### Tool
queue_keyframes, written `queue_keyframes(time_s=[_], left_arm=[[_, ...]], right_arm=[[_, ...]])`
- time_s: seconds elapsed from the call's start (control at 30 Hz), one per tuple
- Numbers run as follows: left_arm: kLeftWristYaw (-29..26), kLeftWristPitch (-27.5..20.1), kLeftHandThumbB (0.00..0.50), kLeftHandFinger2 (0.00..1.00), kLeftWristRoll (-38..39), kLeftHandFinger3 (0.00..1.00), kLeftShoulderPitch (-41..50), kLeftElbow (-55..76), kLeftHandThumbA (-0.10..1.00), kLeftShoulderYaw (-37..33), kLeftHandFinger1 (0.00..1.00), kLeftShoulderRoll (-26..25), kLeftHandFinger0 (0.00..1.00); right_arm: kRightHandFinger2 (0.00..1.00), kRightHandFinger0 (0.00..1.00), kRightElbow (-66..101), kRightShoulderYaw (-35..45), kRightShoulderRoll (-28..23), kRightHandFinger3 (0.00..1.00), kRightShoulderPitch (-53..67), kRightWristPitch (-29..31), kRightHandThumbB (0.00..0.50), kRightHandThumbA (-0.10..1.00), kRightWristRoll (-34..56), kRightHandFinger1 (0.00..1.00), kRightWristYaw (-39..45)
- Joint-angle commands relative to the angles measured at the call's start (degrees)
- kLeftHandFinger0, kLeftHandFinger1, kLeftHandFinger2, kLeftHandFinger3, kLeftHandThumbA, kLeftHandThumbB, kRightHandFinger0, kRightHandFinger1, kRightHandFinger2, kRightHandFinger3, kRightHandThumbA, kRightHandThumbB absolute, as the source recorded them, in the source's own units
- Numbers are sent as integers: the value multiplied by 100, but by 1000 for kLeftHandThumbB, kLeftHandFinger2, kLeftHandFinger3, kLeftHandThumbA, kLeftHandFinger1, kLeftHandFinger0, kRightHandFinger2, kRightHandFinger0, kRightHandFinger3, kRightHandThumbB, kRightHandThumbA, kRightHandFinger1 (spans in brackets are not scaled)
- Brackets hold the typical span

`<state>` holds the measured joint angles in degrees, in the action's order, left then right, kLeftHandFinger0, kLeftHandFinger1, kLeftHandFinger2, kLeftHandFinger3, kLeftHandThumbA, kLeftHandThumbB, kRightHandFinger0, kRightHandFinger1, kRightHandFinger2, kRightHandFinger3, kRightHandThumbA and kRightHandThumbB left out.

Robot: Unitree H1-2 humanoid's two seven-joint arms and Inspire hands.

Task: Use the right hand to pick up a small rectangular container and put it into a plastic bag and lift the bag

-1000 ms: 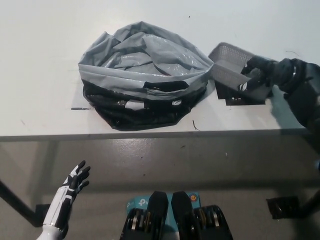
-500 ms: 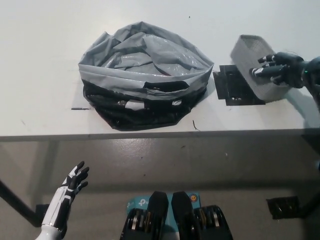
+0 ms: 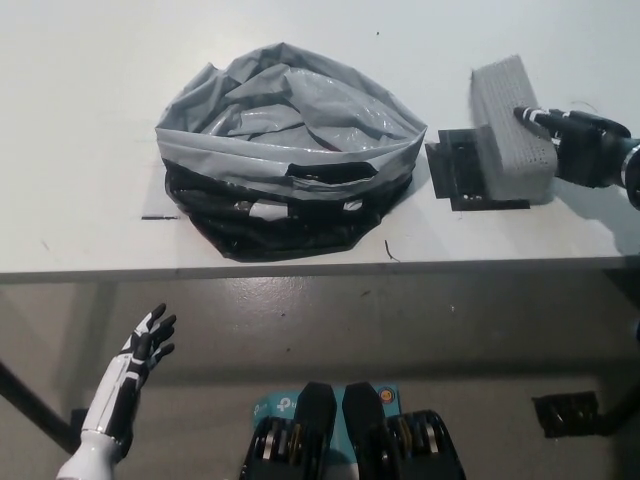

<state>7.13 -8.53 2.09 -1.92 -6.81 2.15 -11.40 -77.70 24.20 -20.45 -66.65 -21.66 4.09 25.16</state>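
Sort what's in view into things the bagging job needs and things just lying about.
For the job:
- grey mesh container, at the table's right
- right hand, against the container
- plastic bag, open, mid-table

Lying about:
- black mat under the container
- left hand, open, idle below the table edge

Glossy crinkled plastic bag (image 3: 285, 150); matt mesh container (image 3: 510, 128).

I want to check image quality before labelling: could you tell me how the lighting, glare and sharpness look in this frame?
Head view: even, soft light on the white table; glare streaks on the grey plastic bag; a soft shadow right of the mesh container; the right hand on it slightly blurred; the left hand sharp, below the table edge.
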Motion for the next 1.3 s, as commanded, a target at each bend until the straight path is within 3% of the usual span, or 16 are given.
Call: queue_keyframes(time_s=[0.0, 0.03, 0.1, 0.17, 0.23, 0.47, 0.5, 0.53, 0.6, 0.63, 0.67, 0.7, 0.83, 1.0, 1.03, 1.27], left_arm=[[110, -67, 163, 1000, 146, 1000, -110, 105, 1000, 57, 1000, -110, 1000], [117, -68, 169, 1000, 159, 1000, -120, 99, 1000, 58, 1000, -113, 1000], [121, -45, 174, 1000, 177, 1000, -134, 124, 1000, 52, 1000, -117, 1000], [122, -67, 175, 1000, 173, 1000, -144, 121, 1000, 46, 1000, -124, 1000], [127, -81, 167, 1000, 183, 1000, -145, 118, 1000, 43, 1000, -126, 1000], [131, -101, 169, 1000, 229, 1000, -131, 110, 1000, 48, 1000, -121, 1000], [129, -106, 162, 1000, 236, 1000, -129, 103, 1000, 53, 1000, -119, 1000], [129, -109, 162, 1000, 235, 1000, -129, 97, 1000, 52, 1000, -120, 1000], [129, -111, 162, 1000, 233, 1000, -129, 93, 1000, 52, 1000, -120, 1000], [116, -127, 169, 1000, 195, 1000, -130, 86, 1000, 49, 1000, -135, 1000], [118, -163, 174, 1000, 169, 1000, -129, 71, 1000, 42, 1000, -149, 1000], [121, -167, 175, 1000, 168, 1000, -129, 67, 1000, 43, 1000, -152, 1000], [98, -144, 172, 1000, 105, 1000, -98, 95, 1000, 48, 1000, -164, 1000], [96, -204, 183, 1000, 72, 1000, -67, 63, 1000, 37, 1000, -156, 1000], [98, -217, 183, 1000, 68, 1000, -57, 58, 1000, 34, 1000, -154, 1000], [95, -137, 176, 1000, 12, 1000, 17, 142, 1000, 12, 1000, -159, 1000]], right_arm=[[705, 0, 110, 259, -72, 227, -439, -148, 138, -100, 656, 219, 19], [700, 0, 141, 330, -65, 323, -457, -211, 123, -100, 736, 212, -3], [614, 0, 200, 400, -64, 296, -504, -284, 90, -84, 865, 172, 90], [619, 0, 267, 448, -50, 410, -529, -342, 112, -98, 929, 170, 60], [627, 0, 320, 505, -39, 393, -553, -426, 122, -100, 1005, 157, 7], [658, 0, 568, 785, 60, 543, -649, -526, 72, -100, 1422, 197, -213], [643, 0, 619, 834, 84, 921, -665, -527, 64, -100, 1538, 179, -197], [646, 0, 576, 872, 76, 730, -695, -527, 81, -100, 1590, 176, -222], [647, 0, 543, 898, 70, 670, -717, -527, 90, -100, 1629, 174, -246], [664, 0, 512, 1052, 78, 354, -786, -527, 102, -100, 1811, 174, -263], [662, 0, 585, 1062, 103, 255, -844, -527, 123, -100, 1862, 198, -247], [649, 0, 628, 1035, 122, 296, -877, -527, 130, -100, 1879, 206, -221], [775, 0, 790, 912, 280, 798, -1115, -527, 129, -100, 2198, 291, -148], [735, 0, 1285, 525, 566, 757, -1281, -527, 111, -100, 2424, 235, -313], [721, 0, 1333, 409, 604, 594, -1317, -527, 104, -100, 2413, 228, -250], [693, 0, 1204, -45, 880, 740, -1742, -527, 115, -100, 2714, 238, -397]])
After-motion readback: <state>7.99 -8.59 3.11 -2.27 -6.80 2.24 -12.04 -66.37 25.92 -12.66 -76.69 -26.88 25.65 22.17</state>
